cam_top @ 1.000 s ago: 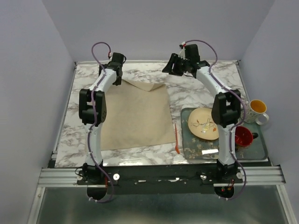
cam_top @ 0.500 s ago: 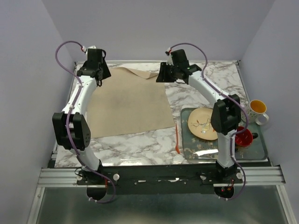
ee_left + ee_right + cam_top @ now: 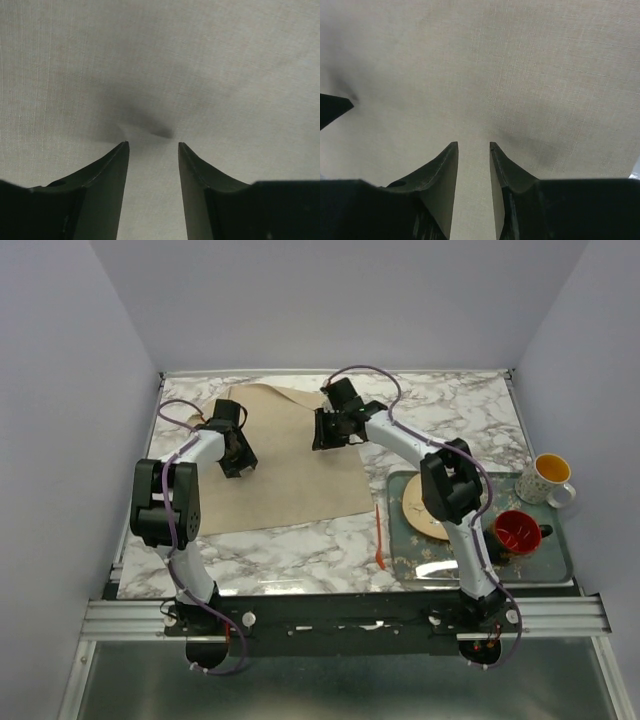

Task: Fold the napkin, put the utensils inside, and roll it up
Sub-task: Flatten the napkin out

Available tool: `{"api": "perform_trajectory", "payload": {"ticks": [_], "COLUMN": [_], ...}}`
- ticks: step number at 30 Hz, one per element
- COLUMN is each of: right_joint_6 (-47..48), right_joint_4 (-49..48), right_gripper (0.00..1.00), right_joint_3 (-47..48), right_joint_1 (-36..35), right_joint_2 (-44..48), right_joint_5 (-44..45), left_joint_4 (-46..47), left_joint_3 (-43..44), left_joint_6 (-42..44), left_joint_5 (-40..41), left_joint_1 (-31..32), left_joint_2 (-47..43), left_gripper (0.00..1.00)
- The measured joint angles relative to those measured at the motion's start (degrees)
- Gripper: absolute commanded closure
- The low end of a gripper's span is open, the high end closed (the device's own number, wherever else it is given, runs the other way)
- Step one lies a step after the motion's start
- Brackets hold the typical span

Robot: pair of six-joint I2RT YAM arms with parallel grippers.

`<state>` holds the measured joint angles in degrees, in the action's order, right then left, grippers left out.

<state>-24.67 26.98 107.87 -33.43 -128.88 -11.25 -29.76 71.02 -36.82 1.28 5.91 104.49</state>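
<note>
Folding looks to be the step in hand: the napkin (image 3: 290, 485) lies spread in a single layer on the left half of the tabletop (image 3: 450, 410), but for a flap turned over at its far edge. The left gripper (image 3: 238, 452) and the right gripper (image 3: 322, 430) are both over its middle, left and right of centre. In each wrist view the jaws stand partly open, tips at the cloth (image 3: 160, 60) (image 3: 495, 75) with bare weave showing in the gap. Neither visibly pinches any fabric. The next move probably calls for both to close on cloth and carry it toward the near edge together. The orange utensil (image 3: 378, 535) lies just right of the napkin, beside a tray (image 3: 430, 562) holding a plate (image 3: 415, 505), a red cup (image 3: 520, 532) and a mug (image 3: 550, 478). The tabletop is white marble with grey veins, and plain pale walls close it in on three sides.
</note>
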Motion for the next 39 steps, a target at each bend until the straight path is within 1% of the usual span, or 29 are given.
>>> {"api": "perform_trajectory", "payload": {"ticks": [1,3,4,5,8,9,11,14,17,18,20,21,22,23,25,26,27,28,29,31,33,34,35,37,39], "right_joint_6": [0.7,1.9,2.4,2.7,4.0,4.2,4.8,5.5,5.4,5.3,4.6,4.4,3.8,3.2,2.6,2.7,2.7,2.9,3.3,3.6,3.8,3.8,3.8,3.8,3.8], "right_joint_4": [1.7,4.7,5.8,6.6,7.7,7.5,7.2,6.1,4.4,3.1,0.9,0.6,0.6,0.6,1.5,1.5,1.8,2.2,2.5,2.1,0.9,0.1,-0.5,-1.2,-1.2], "right_gripper": [0.54,0.51,0.49,0.46,0.43,0.41,0.41,0.41,0.41,0.41,0.34,0.34,0.27,0.24,0.19,0.19,0.18,0.18,0.18,0.18,0.18,0.22,0.24,0.27,0.28], "right_joint_3": [1.5,3.0,2.8,2.3,-1.7,-2.9,-4.7,-10.3,-17.5,-20.7,-29.3,-31.8,-34.4,-36.7,-37.7,-37.4,-36.6,-35.5,-32.9,-27.6,-24.2,-22.5,-21.7,-21.0,-21.2], "right_joint_1": [-0.9,-2.6,-3.0,-3.4,-4.5,-4.6,-4.5,-4.8,-5.9,-6.6,-9.6,-11.0,-12.9,-14.6,-17.1,-17.4,-17.2,-16.6,-15.0,-11.0,-7.6,-4.9,-2.8,0.8,3.0], "right_joint_2": [-1.1,-2.6,-2.7,-2.7,-2.0,-1.6,-0.5,3.0,7.3,9.3,15.0,16.9,19.0,20.8,22.0,22.3,22.4,22.5,22.5,22.4,22.4,22.3,22.1,21.2,20.0], "right_joint_5": [1.4,3.8,4.7,5.2,6.1,5.9,6.0,6.0,6.1,6.0,5.7,5.4,5.0,4.3,3.5,3.7,4.1,4.6,5.0,6.1,7.0,7.5,7.8,8.7,8.9], "left_joint_4": [0.1,-0.1,-0.1,-0.2,-0.8,-1.3,-1.7,-3.3,-4.0,-4.3,-4.9,-6.2,-6.8,-7.6,-8.3,-8.2,-7.9,-7.5,-6.3,-4.8,-1.8,0.1,1.3,2.3,4.0], "left_joint_3": [-1.1,-2.8,-3.9,-4.4,-7.8,-8.9,-12.4,-17.9,-23.1,-24.7,-28.3,-30.4,-31.6,-32.3,-31.5,-30.4,-28.2,-26.3,-23.5,-17.4,-12.3,-9.5,-7.7,-5.1,-2.6], "left_joint_6": [-0.8,-2.1,-3.0,-3.7,-6.2,-7.3,-9.4,-13.0,-16.0,-16.8,-18.5,-19.2,-19.6,-19.8,-19.8,-19.4,-18.6,-18.2,-17.1,-15.2,-13.5,-12.4,-11.7,-10.7,-10.1], "left_joint_5": [0.7,1.7,2.3,2.6,3.2,3.1,3.1,2.8,1.7,1.2,0.1,-0.3,-0.5,-0.7,-0.8,-0.9,-0.8,-0.9,-0.9,-1.0,-1.4,-2.1,-2.4,-3.3,-4.7], "left_joint_1": [0.0,0.0,-0.1,-0.1,-0.3,-0.5,-1.0,-1.8,-2.5,-2.7,-3.1,-3.3,-3.3,-3.3,-3.3,-3.3,-3.3,-3.3,-3.3,-3.3,-3.3,-3.3,-3.3,-3.1,-2.7], "left_joint_2": [0.0,-0.2,-0.7,-1.4,-4.2,-5.1,-8.5,-14.6,-19.7,-21.4,-26.0,-30.1,-33.5,-37.3,-42.3,-43.5,-43.7,-43.1,-41.4,-36.4,-31.3,-27.7,-26.6,-21.1,-16.2], "left_gripper": [0.35,0.28,0.27,0.27,0.22,0.17,0.17,0.16,0.16,0.14,0.13,0.13,0.13,0.13,0.14,0.14,0.15,0.18,0.18,0.19,0.25,0.28,0.28,0.28,0.28]}}
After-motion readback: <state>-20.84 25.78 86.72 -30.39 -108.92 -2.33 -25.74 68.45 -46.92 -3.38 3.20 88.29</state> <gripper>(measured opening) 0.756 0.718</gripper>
